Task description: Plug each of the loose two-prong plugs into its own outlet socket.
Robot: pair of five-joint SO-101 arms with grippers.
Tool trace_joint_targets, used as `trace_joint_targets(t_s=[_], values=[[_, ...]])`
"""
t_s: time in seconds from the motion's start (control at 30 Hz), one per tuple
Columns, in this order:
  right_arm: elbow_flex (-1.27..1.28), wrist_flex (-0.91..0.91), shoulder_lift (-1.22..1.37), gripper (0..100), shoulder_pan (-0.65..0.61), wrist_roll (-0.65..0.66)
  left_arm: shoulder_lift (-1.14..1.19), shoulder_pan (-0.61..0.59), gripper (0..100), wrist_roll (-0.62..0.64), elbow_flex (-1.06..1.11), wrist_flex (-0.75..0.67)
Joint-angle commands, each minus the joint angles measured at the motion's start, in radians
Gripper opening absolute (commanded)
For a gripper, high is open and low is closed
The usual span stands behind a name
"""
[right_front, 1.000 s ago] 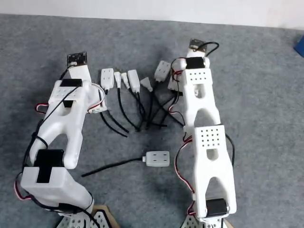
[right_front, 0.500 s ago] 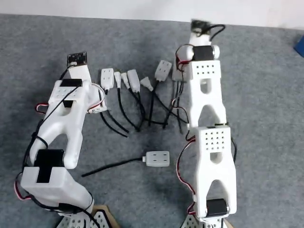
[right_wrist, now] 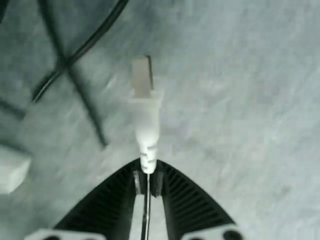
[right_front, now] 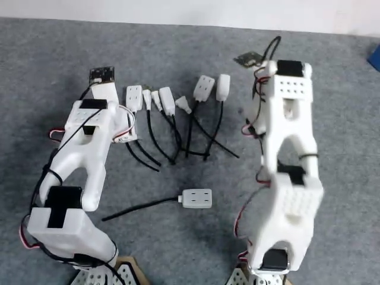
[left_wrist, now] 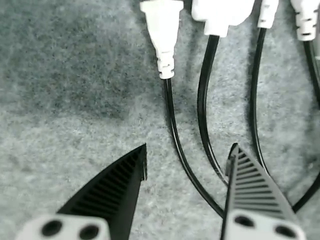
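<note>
Where the two white arms lie over the grey carpeted table (right_front: 53,53), they cover their own wrists in the high view, so neither set of fingers can be made out from above. The left arm (right_front: 83,154) runs up the left side and the right arm (right_front: 288,142) up the right, with a row of white connectors (right_front: 167,101) on the carpet between their far ends. From that height it is hard to say which of these are plugs and which are sockets. A lone outlet socket (right_front: 197,198) lies nearer the arm bases, well apart from the row, its cable (right_front: 139,209) trailing towards the left arm. The left gripper (left_wrist: 187,150) has its jaws spread wide, holding nothing, and hangs over a black cord (left_wrist: 175,135) that leads to a white plug (left_wrist: 162,30) cut off at the frame edge. Just beside it sits a broader white body (left_wrist: 220,12), too cropped to identify. The right gripper (right_wrist: 147,175) has its jaws pinched together on the ribbed tail of a two-prong plug (right_wrist: 145,115), which points away from the fingers. One blade (right_wrist: 141,75) shows its broad flat face and hides any second one behind it. Crossed black cords (right_wrist: 65,65) lie on the carpet beyond it.
</note>
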Motion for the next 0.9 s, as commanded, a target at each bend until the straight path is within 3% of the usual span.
trace_joint_targets(t_s=[0.0,0.07,0.2,0.37,0.43,0.73,0.87], values=[[0.303,-0.013,-0.335,0.5,0.018,-0.112,-0.004,0.035,26,-0.057,-0.005,-0.017],[0.492,-0.081,-0.489,0.5,0.018,-0.137,-0.004,0.041,26,-0.060,0.004,-0.017],[0.955,-0.292,-0.739,0.5,0.045,-0.060,-0.005,0.039,26,-0.061,0.033,-0.055],[1.386,-0.696,-0.759,0.5,0.114,-0.009,-0.005,0.042,26,-0.061,0.031,-0.052],[1.409,-0.765,-0.700,0.5,0.116,-0.014,-0.005,0.042,26,-0.061,0.033,-0.052],[1.288,-0.773,-0.501,1.1,0.116,-0.017,-0.005,0.041,26,-0.061,0.033,-0.052],[1.288,-0.771,-0.550,9.0,0.111,-0.017,-0.005,0.042,26,-0.061,0.033,-0.054]])
